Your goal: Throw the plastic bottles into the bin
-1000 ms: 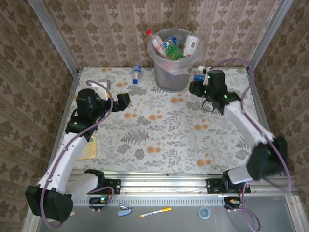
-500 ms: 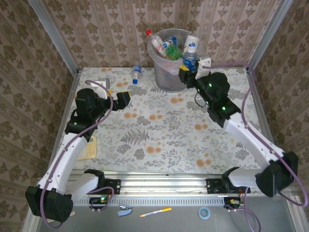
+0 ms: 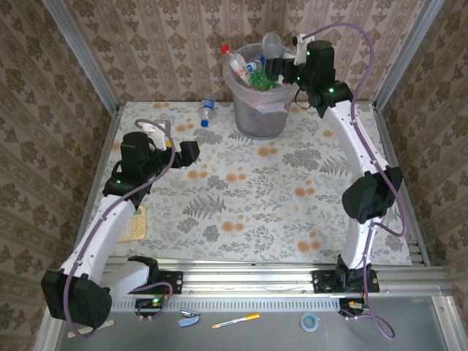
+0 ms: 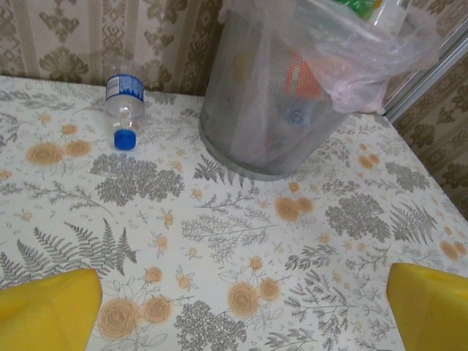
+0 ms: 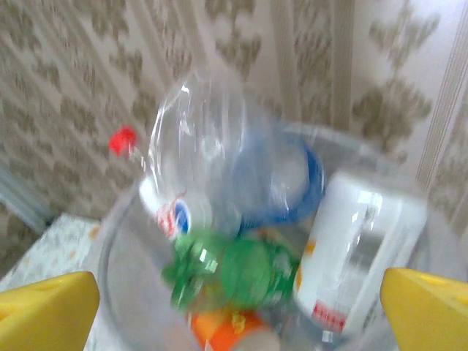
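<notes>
The right gripper's yellow fingers are spread wide and grip nothing. Between them and beyond, a clear bottle with a blue label shows blurred, apart from both fingers, over the mouth of the bin. Whether it touches the pile beneath cannot be told. In the top view the right gripper is above the bin's right rim, and the clear bottle is just over the far rim.

Inside the bin a green bottle lies in the middle, with an orange label just below it in the wrist view. A white-labelled bottle leans at the bin's right side. A red-capped bottle pokes up at the bin's left rim. The pile reaches the rim.

The left gripper's fingers are also spread, with only the flowered table between them. From above, the left gripper is well to the left of the bin and nearer the bases, pointing towards it.

A blue-capped bottle lies on its side on the table left of the bin, near it but not touching, with its cap towards the arms.

A beige calculator lies far from the bin, at the table's left edge beside the left arm.
</notes>
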`<state>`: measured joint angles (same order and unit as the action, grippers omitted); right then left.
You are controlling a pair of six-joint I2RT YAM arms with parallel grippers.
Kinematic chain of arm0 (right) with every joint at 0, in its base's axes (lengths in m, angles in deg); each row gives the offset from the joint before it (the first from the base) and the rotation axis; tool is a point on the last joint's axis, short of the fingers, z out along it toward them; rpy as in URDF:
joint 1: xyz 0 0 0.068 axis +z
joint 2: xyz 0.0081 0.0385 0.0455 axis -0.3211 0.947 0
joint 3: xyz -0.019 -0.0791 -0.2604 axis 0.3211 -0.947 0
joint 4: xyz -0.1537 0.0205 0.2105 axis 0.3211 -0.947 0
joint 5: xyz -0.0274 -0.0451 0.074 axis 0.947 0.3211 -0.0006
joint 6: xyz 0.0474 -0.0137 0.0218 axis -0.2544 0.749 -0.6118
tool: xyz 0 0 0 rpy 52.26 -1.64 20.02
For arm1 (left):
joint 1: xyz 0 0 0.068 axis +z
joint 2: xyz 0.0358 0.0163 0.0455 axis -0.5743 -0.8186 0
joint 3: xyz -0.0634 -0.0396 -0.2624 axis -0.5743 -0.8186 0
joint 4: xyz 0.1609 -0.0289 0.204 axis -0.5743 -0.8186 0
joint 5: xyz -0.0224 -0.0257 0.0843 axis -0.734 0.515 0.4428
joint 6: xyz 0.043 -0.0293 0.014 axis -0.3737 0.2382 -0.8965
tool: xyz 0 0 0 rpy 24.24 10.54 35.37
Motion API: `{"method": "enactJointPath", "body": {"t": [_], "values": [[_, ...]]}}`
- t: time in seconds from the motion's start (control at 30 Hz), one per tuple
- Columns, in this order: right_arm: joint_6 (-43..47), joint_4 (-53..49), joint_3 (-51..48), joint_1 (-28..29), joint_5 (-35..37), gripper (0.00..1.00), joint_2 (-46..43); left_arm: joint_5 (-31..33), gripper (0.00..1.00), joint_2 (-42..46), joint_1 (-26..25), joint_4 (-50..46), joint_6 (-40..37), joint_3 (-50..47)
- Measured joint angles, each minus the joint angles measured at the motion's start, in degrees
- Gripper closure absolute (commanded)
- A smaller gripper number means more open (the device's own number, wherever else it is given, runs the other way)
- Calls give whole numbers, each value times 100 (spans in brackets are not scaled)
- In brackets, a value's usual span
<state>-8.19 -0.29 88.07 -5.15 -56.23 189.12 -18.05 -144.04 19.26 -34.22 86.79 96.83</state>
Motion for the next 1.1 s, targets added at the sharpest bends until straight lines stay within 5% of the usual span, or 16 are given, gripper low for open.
{"method": "enactJointPath", "body": {"t": [0.43, 1.1], "values": [[-111, 46, -1834, 17, -162, 0, -1987, 352, 0, -1491, 79, -450, 105, 857], [-404, -1075, -4664, -144, -118, 0, -4116, 629, 8, -6883, 378, -1794, -442, 5757]]}}
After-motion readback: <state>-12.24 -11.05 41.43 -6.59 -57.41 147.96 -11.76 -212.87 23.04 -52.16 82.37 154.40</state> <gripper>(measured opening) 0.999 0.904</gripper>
